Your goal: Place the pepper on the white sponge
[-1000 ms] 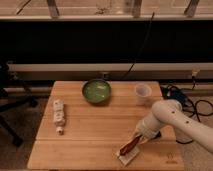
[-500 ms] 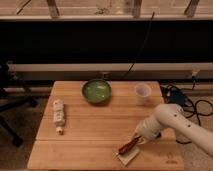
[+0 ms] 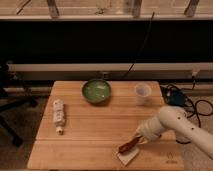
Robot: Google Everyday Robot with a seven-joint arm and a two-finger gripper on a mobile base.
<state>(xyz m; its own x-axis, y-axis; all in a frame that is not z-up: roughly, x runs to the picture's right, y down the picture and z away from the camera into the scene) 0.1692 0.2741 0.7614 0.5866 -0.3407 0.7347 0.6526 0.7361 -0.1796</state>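
The camera view takes in one wooden table (image 3: 100, 140) of pale slatted planks, carrying one of each item. At the back sits one round green bowl (image 3: 96, 91) with a glossy inside, and to its right one small translucent white cup (image 3: 143, 94). Near the left edge lies one white tube (image 3: 59, 115) with dark markings.

One white arm (image 3: 180, 127), smooth and rounded, reaches in from the right. Its gripper (image 3: 140, 136) is low over the front right of the table, right at the upper end of the pepper (image 3: 129, 145); whether it grips the pepper cannot be told.

The single pepper is slender, dark red-brown and tapered, lying slantwise across the one white sponge (image 3: 128, 155), a thin flat cream pad near the table's front edge.
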